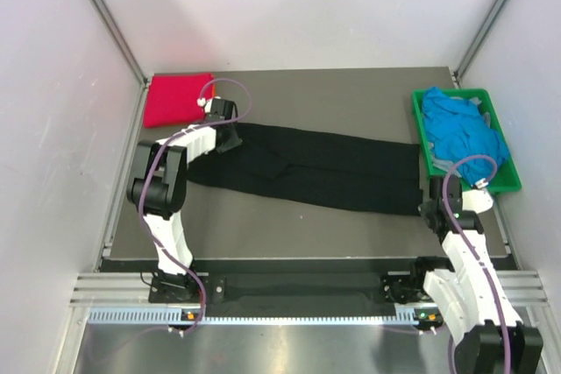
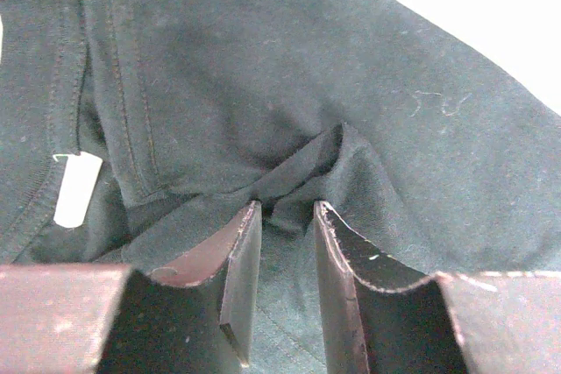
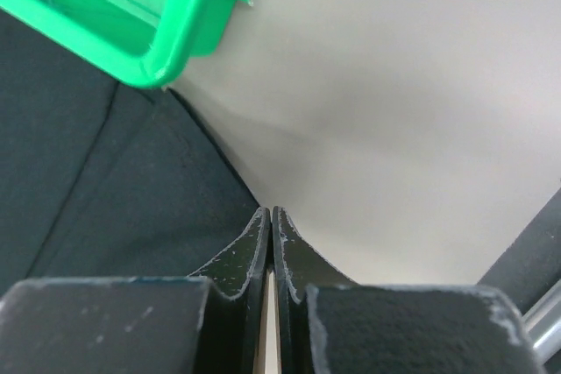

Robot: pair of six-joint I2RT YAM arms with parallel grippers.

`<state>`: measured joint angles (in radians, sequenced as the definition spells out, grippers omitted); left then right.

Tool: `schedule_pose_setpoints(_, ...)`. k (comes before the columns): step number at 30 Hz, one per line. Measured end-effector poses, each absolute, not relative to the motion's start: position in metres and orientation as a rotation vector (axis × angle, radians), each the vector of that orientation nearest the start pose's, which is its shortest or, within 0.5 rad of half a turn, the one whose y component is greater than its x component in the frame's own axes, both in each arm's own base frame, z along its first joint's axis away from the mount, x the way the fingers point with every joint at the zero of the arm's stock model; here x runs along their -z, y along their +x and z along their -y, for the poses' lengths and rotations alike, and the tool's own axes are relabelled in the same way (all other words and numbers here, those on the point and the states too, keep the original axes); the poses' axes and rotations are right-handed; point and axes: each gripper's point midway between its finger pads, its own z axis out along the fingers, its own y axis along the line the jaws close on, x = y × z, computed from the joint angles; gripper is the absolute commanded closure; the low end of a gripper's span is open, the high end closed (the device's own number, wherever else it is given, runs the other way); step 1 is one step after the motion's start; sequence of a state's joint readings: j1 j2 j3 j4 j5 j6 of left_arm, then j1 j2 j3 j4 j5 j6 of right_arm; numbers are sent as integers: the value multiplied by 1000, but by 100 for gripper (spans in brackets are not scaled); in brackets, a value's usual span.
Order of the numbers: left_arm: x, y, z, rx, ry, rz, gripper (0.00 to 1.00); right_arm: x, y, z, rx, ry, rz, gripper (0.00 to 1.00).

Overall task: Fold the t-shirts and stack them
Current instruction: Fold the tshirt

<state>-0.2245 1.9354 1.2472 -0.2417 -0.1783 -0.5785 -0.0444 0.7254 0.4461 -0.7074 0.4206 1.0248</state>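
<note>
A large black t-shirt [image 1: 324, 168] lies stretched in a long band across the table. My left gripper [image 1: 226, 139] is at its left end, and its jaws hold a raised fold of the black cloth [image 2: 289, 190] between their tips. The white neck label [image 2: 74, 188] shows to the left of them. At the shirt's right end, my right gripper [image 1: 429, 208] is shut. The cloth's edge [image 3: 131, 199] runs up to its tips [image 3: 270, 212], and I cannot tell whether any cloth is pinched. A folded magenta-red t-shirt [image 1: 178, 98] lies at the back left.
A green crate [image 1: 513, 186] at the right edge holds crumpled bright blue t-shirts [image 1: 460, 133]. Its corner [image 3: 166, 50] is close above my right gripper. White walls enclose the table on three sides.
</note>
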Motion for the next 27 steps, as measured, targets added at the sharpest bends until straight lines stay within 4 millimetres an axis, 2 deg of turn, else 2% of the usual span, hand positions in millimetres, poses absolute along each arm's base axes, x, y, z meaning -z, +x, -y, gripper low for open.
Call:
schedule_pose_setpoints(10,-29,457,106,139,-502,-2425,65,-53,172,41,98,1378,-2064,100)
schedule_pose_setpoints(12,-29,458,107,143,-509,-2423,65,-53,169,40,93,1380,-2065,94)
schedule_pose_setpoints(13,-29,459,108,148,-509,-2423,65,-55,169,39,85,1381,-2060,85)
schedule_pose_setpoints(16,-29,464,112,156,-505,-2424,65,-58,168,38,67,1376,-2054,76)
schedule_pose_setpoints(18,-29,469,118,165,-495,-2427,65,-59,167,36,56,1374,-2061,73)
schedule_pose_setpoints(21,-30,479,127,185,-481,-2433,65,-68,171,34,29,1360,-2061,69)
schedule_pose_setpoints(27,-32,506,148,250,-448,-2427,65,-104,190,30,-58,1295,-2005,69)
